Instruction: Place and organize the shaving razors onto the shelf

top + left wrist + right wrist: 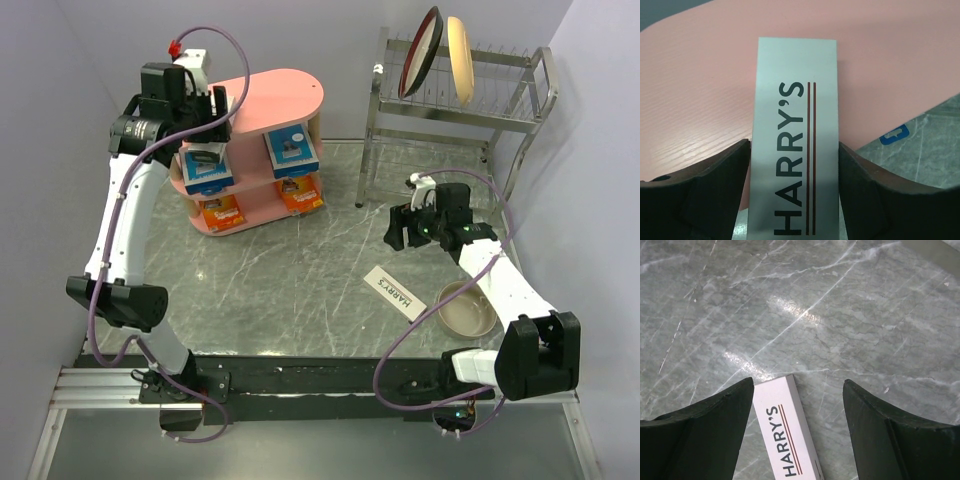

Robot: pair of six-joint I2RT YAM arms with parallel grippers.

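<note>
My left gripper (pixel 212 100) hovers over the pink shelf's (pixel 285 90) top tier. In the left wrist view it (pixel 794 167) is shut on a white HARRY'S box (pixel 795 125) above the pink top (pixel 700 75). Two blue-and-white cards (pixel 207 172) (pixel 291 152) lie on the middle tier. Two orange cards (pixel 222 212) (pixel 300 193) lie on the bottom tier. A second HARRY'S box (pixel 394 292) lies flat on the table. My right gripper (pixel 400 232) is open above its far end; in the right wrist view the box (pixel 782 432) lies beside the left finger (pixel 705 430), below the open gripper (pixel 797 400).
A steel wire dish rack (pixel 500 110) with a dark plate (pixel 420 52) and a yellow plate (pixel 461 58) stands at the back right. A beige bowl (pixel 466 310) sits near the right arm, close to the loose box. Grey marble tabletop (pixel 300 280).
</note>
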